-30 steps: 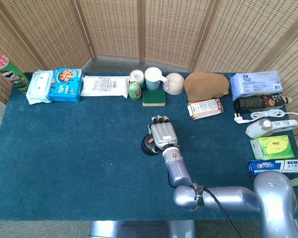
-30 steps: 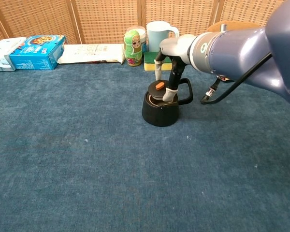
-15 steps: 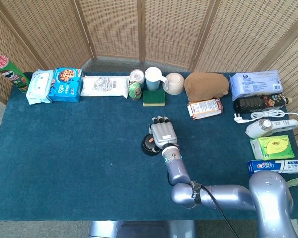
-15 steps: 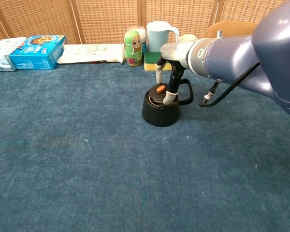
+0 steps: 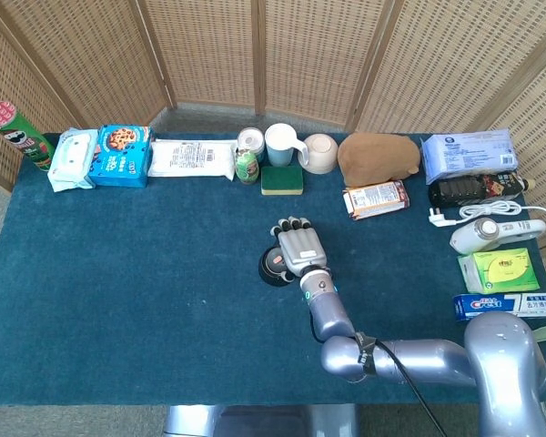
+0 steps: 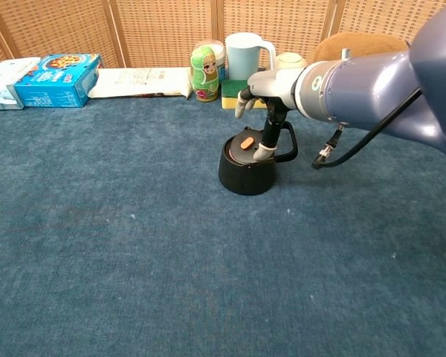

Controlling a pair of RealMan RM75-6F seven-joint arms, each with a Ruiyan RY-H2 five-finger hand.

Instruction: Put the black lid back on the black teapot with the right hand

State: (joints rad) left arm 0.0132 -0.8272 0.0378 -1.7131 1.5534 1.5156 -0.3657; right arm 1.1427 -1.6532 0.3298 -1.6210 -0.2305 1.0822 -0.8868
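Observation:
The black teapot [image 6: 245, 175] stands mid-table; the head view shows it [image 5: 269, 270] partly under my right hand [image 5: 298, 246]. The black lid [image 6: 240, 148] with its orange knob lies in the pot's mouth, looking slightly tilted. In the chest view my right hand [image 6: 271, 93] hovers just above and behind the pot, by the handle [image 6: 288, 141]. Its fingers are apart: one fingertip [image 6: 262, 152] points down at the lid's right edge, another [image 6: 241, 105] is lifted clear of it. Nothing is held between them. My left hand shows in neither view.
Behind the pot stand a green nesting doll [image 6: 204, 73], a sponge [image 6: 233, 92] and a pale mug [image 6: 245, 52]. A blue box [image 6: 56, 78] and packets line the back left. Boxes, a plug and toothpaste [image 5: 505, 305] fill the right edge.
The fingers that pinched the lid have spread; one has lifted off to the left. The lid has dropped lower into the teapot's mouth, and the hand has hardly moved.

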